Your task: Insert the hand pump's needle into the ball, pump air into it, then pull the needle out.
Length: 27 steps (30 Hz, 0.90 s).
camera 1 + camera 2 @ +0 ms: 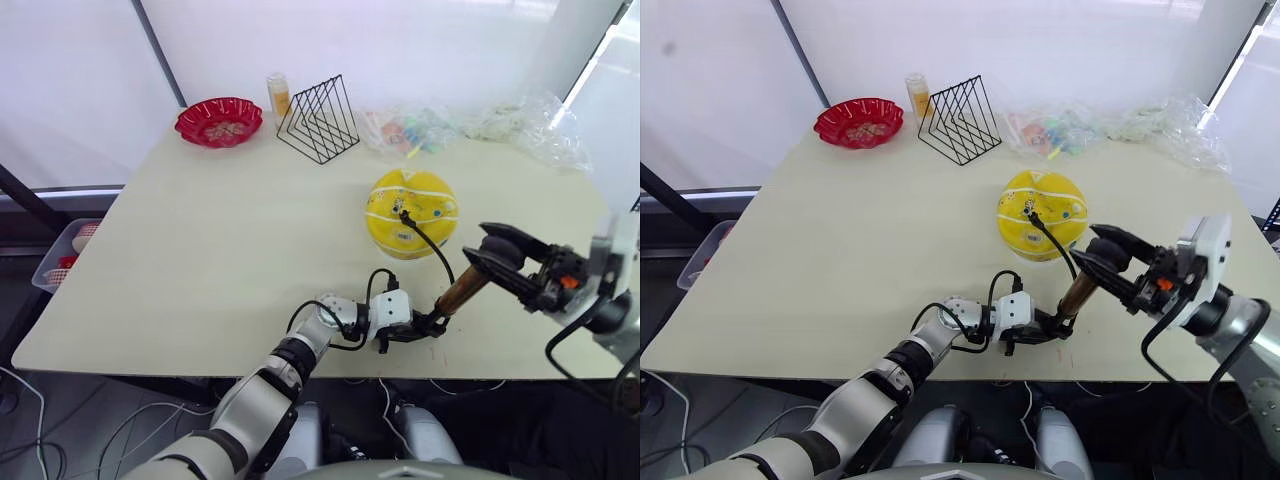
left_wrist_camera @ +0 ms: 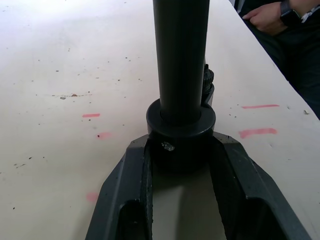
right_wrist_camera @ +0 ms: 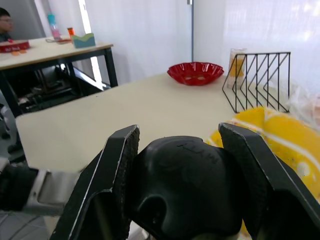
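With the left gripper (image 1: 425,325) clamping the base of the slim gold-bronze hand pump (image 1: 462,288) at the table's near edge and the right gripper (image 1: 492,260) holding its black T-handle (image 3: 185,187), stroke straight along the cylinder so the needle (image 1: 402,213) stays seated in the yellow ball (image 1: 412,212).

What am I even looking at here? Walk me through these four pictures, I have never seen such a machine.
This is a humanoid robot at a pale table. Two pictures come from cameras in its head, looking down over its arms; the other two come from a camera on each wrist, looking along that arm's two black fingers.

The left tool clamps the lower black end of a hand pump, standing tilted on the table. The right tool grips the pump's black handle at the top. A thin black hose runs from the pump into a yellow ball.

Farther back lie a red bowl, a black wire rack, a small jar and some plastic bags.
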{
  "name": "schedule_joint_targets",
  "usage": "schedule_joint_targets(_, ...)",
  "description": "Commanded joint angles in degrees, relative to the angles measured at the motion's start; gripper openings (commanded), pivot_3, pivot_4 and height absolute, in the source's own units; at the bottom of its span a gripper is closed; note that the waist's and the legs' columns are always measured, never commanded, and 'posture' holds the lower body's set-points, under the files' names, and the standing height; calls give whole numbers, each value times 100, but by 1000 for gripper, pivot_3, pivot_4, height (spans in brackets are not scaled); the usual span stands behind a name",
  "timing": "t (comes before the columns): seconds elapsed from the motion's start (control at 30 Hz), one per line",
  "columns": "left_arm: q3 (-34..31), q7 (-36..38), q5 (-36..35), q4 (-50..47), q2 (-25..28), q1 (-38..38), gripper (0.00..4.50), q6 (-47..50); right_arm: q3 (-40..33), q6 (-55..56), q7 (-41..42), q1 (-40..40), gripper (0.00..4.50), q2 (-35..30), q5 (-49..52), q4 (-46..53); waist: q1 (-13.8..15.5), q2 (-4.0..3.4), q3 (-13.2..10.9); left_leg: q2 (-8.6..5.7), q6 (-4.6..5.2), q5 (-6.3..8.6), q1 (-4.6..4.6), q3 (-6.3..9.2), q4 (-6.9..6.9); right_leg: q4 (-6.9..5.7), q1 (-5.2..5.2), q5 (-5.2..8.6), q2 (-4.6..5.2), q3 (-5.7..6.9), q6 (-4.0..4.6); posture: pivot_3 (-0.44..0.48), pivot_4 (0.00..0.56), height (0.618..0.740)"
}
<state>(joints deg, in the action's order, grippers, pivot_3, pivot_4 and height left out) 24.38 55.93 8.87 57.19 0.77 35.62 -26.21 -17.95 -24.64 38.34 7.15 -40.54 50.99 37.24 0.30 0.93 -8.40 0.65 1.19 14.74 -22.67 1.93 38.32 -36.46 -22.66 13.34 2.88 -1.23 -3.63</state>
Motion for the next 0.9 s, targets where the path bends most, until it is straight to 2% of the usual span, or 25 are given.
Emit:
schedule_joint_targets(0.03,169,208,180,189,28,-256,1098,135,569,266,161,262,2103,108,-874,-396,-8,3,1,0,0,0,0,0,0,0,0,0,0,0,0,0,150,740)
schedule_joint_targets(0.2,241,337,220,163,-23,-271,1098,106,1194,857,230,466,2103,275,-1931,-956,0,-4,12,-2,-1,1,0,3,-2,1,1,2,1,4,4,0,150,740)
schedule_joint_targets(0.4,241,509,165,48,-16,-360,1098,164,1276,1197,239,545,2103,501,-2125,-1069,-1,-3,14,-2,-1,1,0,3,-10,4,1,5,0,7,8,0,150,740)
schedule_joint_targets(0.5,250,770,82,-42,-4,-423,1098,185,513,1029,457,352,2103,279,-1144,-588,13,-5,12,-2,-1,1,-1,3,-10,4,0,5,0,8,9,0,150,740)
schedule_joint_targets(0.6,237,895,58,-73,-8,-442,1098,207,71,719,500,179,2103,29,-533,-356,30,-13,0,-5,-1,1,-9,3,-10,7,-4,-7,4,4,28,0,150,740)
schedule_joint_targets(0.7,253,1015,29,-117,-8,-472,1098,218,-565,155,341,-201,2103,-469,472,-131,35,-30,-15,-8,0,1,-14,1,-8,11,-5,-9,8,3,31,0,150,740)
schedule_joint_targets(0.9,284,1112,19,-207,16,-534,1098,244,-1399,-581,-23,-781,2103,-1169,1723,-107,52,-20,-21,-9,0,2,-24,1,-12,19,-3,-9,9,20,31,0,150,740)
